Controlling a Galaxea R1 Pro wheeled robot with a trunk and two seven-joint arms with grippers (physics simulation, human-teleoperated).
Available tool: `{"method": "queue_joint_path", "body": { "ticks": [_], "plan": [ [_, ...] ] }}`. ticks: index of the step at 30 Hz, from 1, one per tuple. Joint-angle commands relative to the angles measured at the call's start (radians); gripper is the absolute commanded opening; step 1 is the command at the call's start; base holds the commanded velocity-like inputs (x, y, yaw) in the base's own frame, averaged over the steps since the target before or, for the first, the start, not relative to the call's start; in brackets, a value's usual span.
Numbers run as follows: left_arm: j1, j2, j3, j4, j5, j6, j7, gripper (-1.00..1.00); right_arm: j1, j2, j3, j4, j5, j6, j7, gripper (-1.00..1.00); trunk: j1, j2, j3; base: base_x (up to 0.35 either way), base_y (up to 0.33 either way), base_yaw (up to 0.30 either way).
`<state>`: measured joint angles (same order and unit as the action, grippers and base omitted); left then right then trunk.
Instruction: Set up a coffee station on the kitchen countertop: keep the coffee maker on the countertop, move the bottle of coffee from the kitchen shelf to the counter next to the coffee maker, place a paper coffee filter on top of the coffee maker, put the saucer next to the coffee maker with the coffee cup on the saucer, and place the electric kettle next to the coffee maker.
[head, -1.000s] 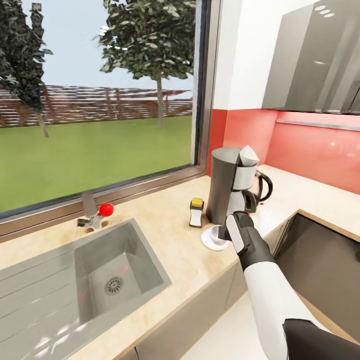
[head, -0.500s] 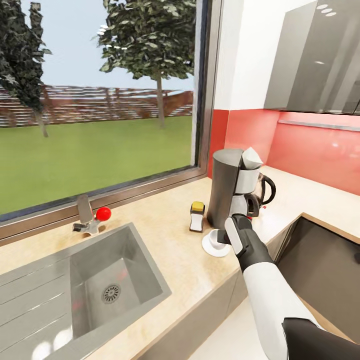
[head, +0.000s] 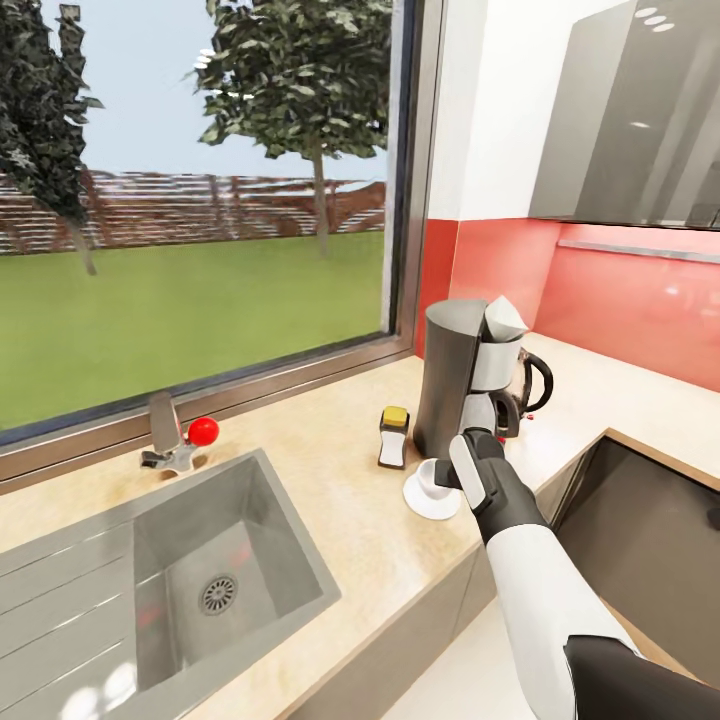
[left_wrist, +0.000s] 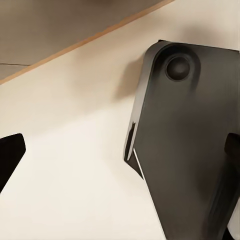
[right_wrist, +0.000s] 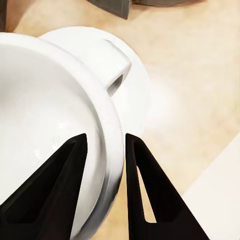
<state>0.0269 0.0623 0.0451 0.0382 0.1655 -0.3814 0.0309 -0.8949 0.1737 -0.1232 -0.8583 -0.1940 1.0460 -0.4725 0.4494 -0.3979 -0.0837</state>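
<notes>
— One arm in the head view: white forearm, black wrist, reaching forward and up from the lower right, right gripper (head: 452, 474) at the small white rounded coffee cup (head: 434, 478). State?

— Right wrist view: two black fingers (right_wrist: 67, 175) straddle the cup's rim (right_wrist: 107, 150), one inside the bowl, one outside, close against the wall. Pinching the rim. Contact looks likely, can't confirm.

— Cup position?

— Upright, mouth up, sitting on the small flat round white saucer (head: 432, 497) near the front edge of the pale beige speckled countertop (head: 340, 470). Its side handle (right_wrist: 117, 62) lies along the worktop, pointing away from the fingers.

— Rest of the station?

— Tall dark-grey drip coffee maker (head: 462, 380) upright just behind the saucer, near the worktop's inner corner. White paper coffee filter (head: 503, 318) on its top, tilted, point up. Small yellow-capped bottle of coffee (head: 393, 437) upright just beside the machine, on its sink side. Rounded glass kettle with black loop handle (head: 525, 385) behind the machine, mostly hidden.

— Left gripper?

— Left wrist view: pale floor, dark robot part; black finger tips (left_wrist: 10, 152) at the frame edges, wide apart.
</notes>
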Motion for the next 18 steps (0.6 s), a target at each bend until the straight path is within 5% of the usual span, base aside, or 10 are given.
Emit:
{"method": "queue_joint_path", "body": {
  "ticks": [1,18],
  "plan": [
    [-0.001,0.0,0.004,0.002,0.0,-0.005,0.0,1.0,-0.001,0.001,-0.002,0.0,-0.01,0.001,-0.011,-1.0,0.001,-0.002,-0.002,0.003,-0.001,0.0],
    [-0.001,0.0,0.004,0.005,0.0,-0.005,0.0,1.0,0.0,0.001,-0.002,0.029,-0.012,0.001,-0.011,-1.0,0.001,-0.002,-0.002,0.0,0.0,0.0]
  ]
}}
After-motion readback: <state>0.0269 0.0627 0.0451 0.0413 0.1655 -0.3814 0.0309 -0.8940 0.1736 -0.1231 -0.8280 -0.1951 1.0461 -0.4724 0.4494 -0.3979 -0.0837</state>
